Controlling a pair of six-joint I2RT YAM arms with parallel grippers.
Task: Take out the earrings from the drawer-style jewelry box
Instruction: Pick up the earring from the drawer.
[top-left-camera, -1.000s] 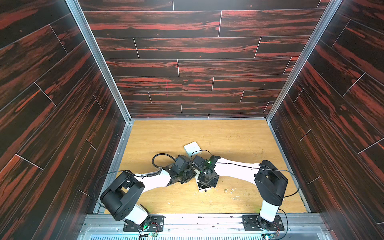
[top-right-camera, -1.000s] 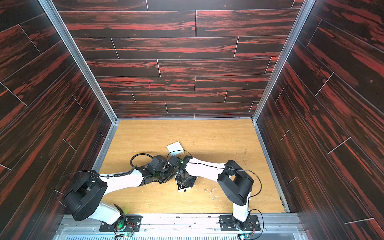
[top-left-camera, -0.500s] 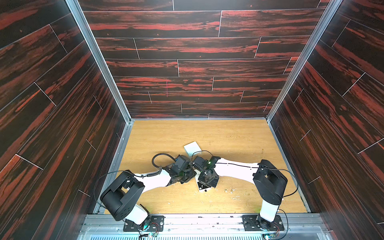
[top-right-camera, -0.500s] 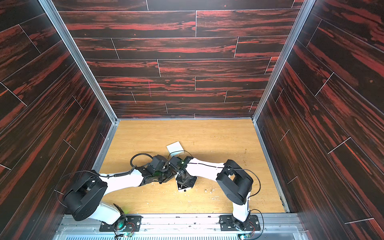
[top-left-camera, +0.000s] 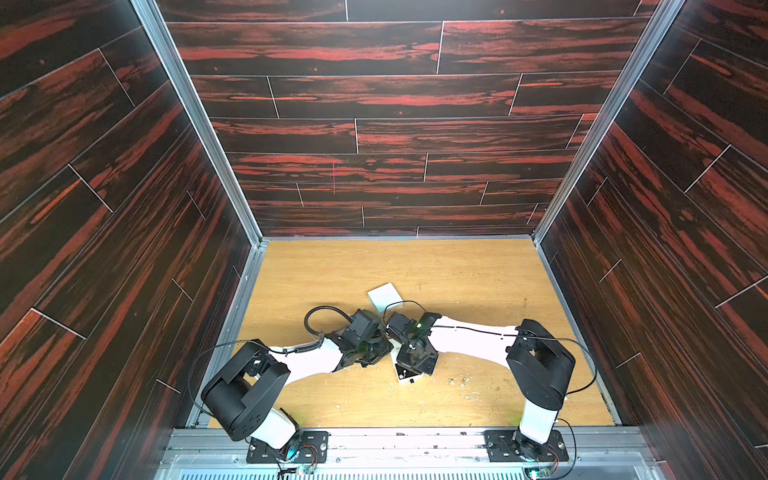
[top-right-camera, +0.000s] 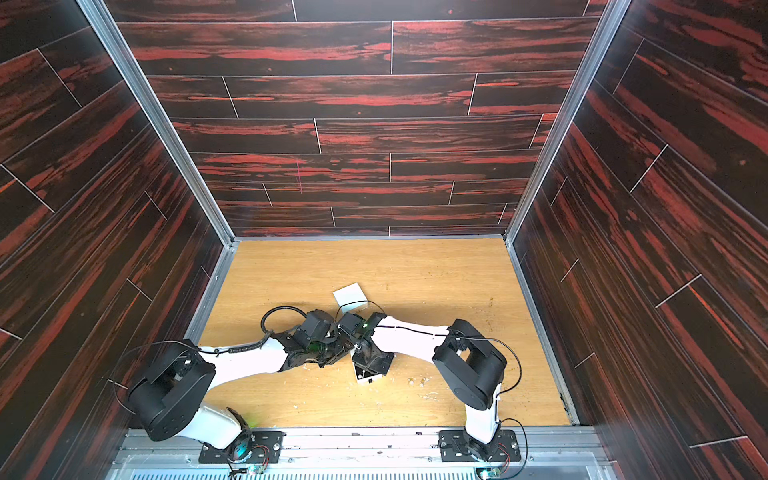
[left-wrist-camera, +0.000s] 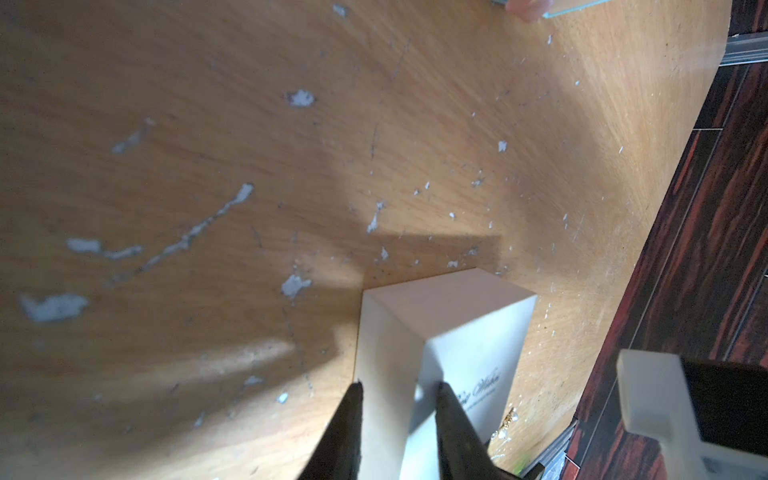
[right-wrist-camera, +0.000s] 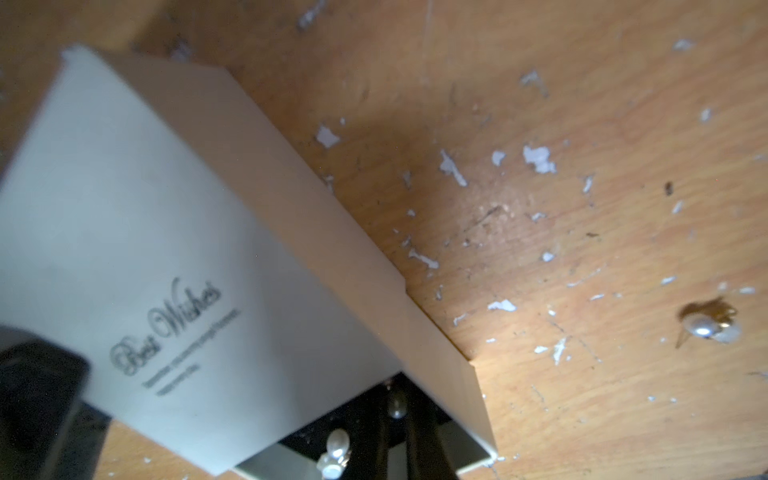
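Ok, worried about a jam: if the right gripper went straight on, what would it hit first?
Likely the pearl earring at the tips of the right gripper, then the black floor of the open drawer; depth is unclear.

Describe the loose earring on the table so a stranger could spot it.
In the right wrist view, find the white box printed "Best Wishes", its drawer partly open. Apart from it on the wooden table lies the loose earring, a pearl with a gold fitting. Unlike the other earrings in that view, it is outside the drawer.

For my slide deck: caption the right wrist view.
Right claw in jewelry box's open drawer among pearl earrings; one earring lies on table.
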